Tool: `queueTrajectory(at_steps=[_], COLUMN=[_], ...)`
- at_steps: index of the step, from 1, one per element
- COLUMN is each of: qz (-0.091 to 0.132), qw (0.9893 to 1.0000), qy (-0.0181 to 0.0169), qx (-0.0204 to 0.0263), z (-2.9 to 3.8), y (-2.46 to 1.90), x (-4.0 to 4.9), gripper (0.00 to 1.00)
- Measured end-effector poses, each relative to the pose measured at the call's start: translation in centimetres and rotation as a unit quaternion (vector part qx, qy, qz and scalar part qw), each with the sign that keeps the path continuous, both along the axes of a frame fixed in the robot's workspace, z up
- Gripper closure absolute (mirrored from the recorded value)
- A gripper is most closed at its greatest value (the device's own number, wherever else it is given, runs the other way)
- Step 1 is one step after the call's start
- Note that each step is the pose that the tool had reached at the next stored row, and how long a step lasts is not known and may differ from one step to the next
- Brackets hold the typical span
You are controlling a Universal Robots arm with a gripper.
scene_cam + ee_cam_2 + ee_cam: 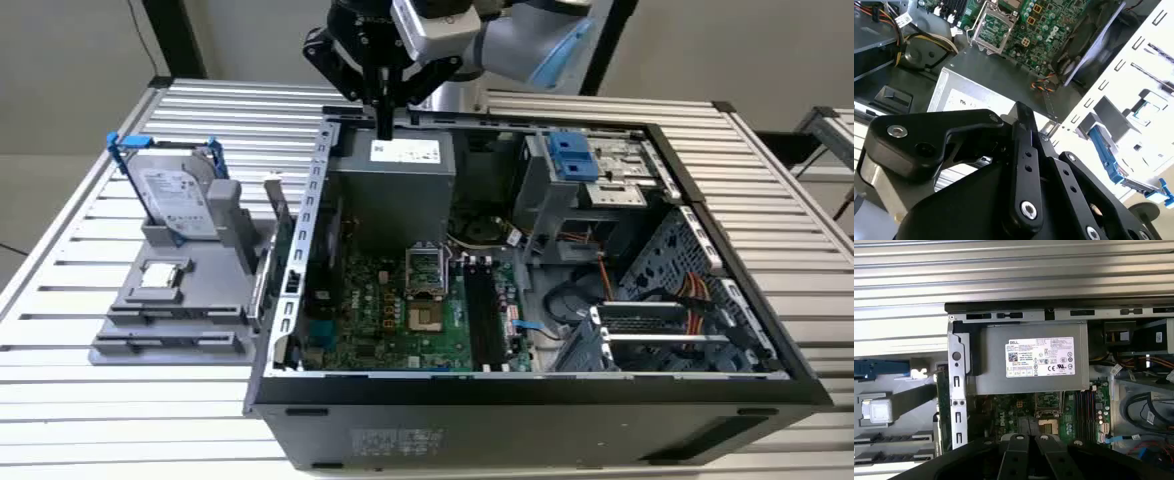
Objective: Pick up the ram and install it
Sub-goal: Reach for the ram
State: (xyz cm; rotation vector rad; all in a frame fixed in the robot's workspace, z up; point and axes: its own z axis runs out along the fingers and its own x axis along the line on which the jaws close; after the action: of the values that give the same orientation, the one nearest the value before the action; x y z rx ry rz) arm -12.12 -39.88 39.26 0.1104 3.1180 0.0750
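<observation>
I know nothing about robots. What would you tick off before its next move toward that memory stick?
1. The ram waits in the grey holder outside the case: ok.
2. The tool carries nothing: ok, it is shut and empty.
3. The tool is open for a grasp: not ok.
4. The tool is above the ram: not ok, it hangs over the power supply.
5. The black slots on the motherboard are free: ok, they look empty.
6. The slot latches are open: cannot tell.

Ram (942, 405) edge-on, chips too small to tell; claw (1021, 112) body cut off by picture edge.
</observation>
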Motion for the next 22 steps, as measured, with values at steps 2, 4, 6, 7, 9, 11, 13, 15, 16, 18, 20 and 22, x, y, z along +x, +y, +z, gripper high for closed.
queueTrajectory(at_steps=[2, 4, 6, 7, 9, 11, 13, 15, 16, 18, 20, 22], qz=[0.0, 0.0, 0.0, 0.0, 0.0, 0.0, 0.0, 0.0, 0.0, 0.0, 0.0, 0.0], qw=[1.0, 1.0, 1.0, 1.0, 1.0, 1.0, 1.0, 1.0, 1.0, 1.0, 1.0, 1.0], qy=[0.0, 0.0, 0.0, 0.0, 0.0, 0.0, 0.0, 0.0, 0.0, 0.0, 0.0, 0.0], qx=[0.0, 0.0, 0.0, 0.0, 0.0, 0.0, 0.0, 0.0, 0.0, 0.0, 0.0, 0.0], z=[0.0, 0.0, 0.0, 0.0, 0.0, 0.0, 0.0, 0.0, 0.0, 0.0, 0.0, 0.0], y=[0.0, 0.0, 0.0, 0.0, 0.0, 0.0, 0.0, 0.0, 0.0, 0.0, 0.0, 0.0], x=[0.0, 0.0, 0.0, 0.0, 0.0, 0.0, 0.0, -0.02, -0.04, -0.14, -0.31, -0.53], gripper=[1.0, 1.0, 1.0, 1.0, 1.0, 1.0, 1.0, 1.0, 1.0, 1.0, 1.0, 1.0])
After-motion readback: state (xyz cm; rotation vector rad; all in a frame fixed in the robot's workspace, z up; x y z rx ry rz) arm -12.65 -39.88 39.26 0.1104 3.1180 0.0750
